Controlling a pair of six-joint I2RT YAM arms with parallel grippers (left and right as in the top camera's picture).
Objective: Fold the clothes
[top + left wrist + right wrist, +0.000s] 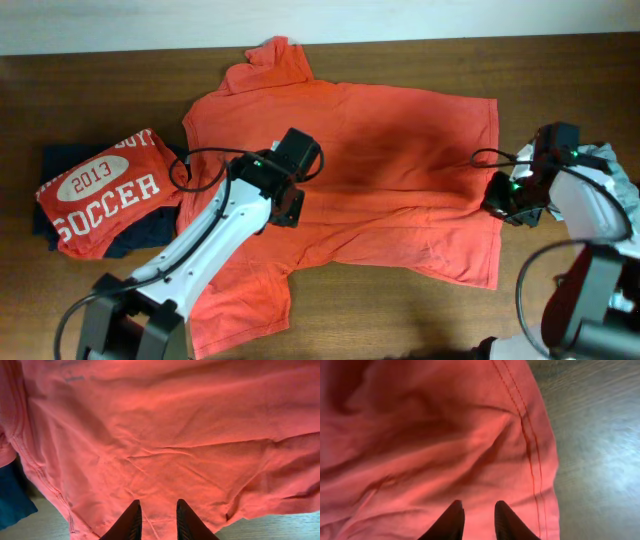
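My left arm [205, 235] is a long white shell between black joints. A thin black cable [210, 151] loops off it, and a green light [256, 160] glows near the wrist. The right arm [590, 200] matches, with white shells, black joints and its own cable. The left claw [158, 503] and right claw [478, 503] both end in dark, tapered fingers [131, 522].

Spread shirt [400, 150] lies mid-table [560, 70]. Just left of it: 1 folded shirt [100, 190] on top of another shirt [150, 232]. Off its right edge: crumpled cloth [610, 158]. Left gripper [156, 510] over its left half, right gripper [476, 510] at its right hem.
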